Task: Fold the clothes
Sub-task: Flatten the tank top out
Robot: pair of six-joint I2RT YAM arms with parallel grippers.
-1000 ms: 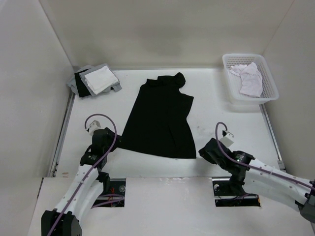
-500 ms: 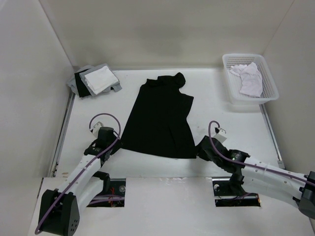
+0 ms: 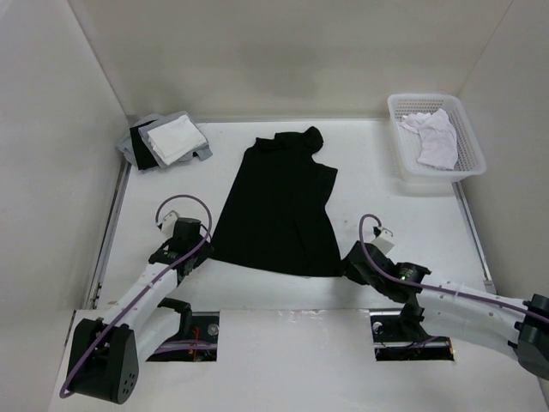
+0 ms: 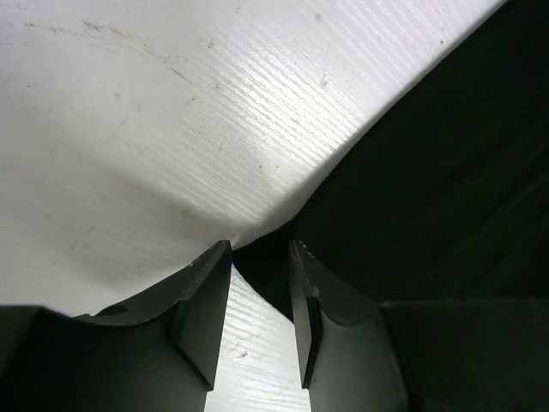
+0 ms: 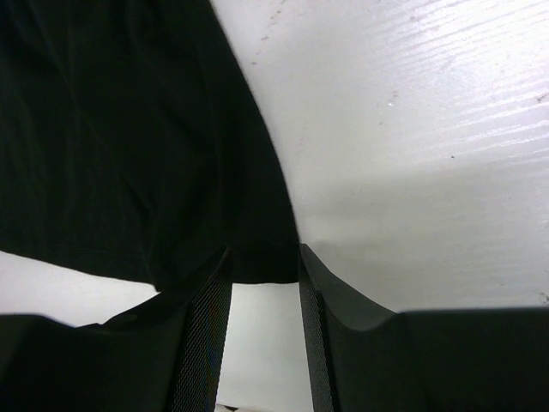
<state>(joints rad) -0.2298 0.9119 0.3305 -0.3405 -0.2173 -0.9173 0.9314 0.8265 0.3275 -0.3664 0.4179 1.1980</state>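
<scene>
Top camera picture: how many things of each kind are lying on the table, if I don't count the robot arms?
Black top: 1
Stack of grey, white and black cloths, counted as one pile: 1
White basket: 1
White garment in the basket: 1
Total: 4

Plain black top [image 3: 279, 206] on a white table [image 3: 377, 172].

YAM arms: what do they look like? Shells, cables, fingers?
Both alike: left arm and right arm have white link shells, black joints and bases, and a thin purple cable looping at each wrist. The left gripper and right gripper are black, with flat tapered fingers, finely textured inside.
</scene>
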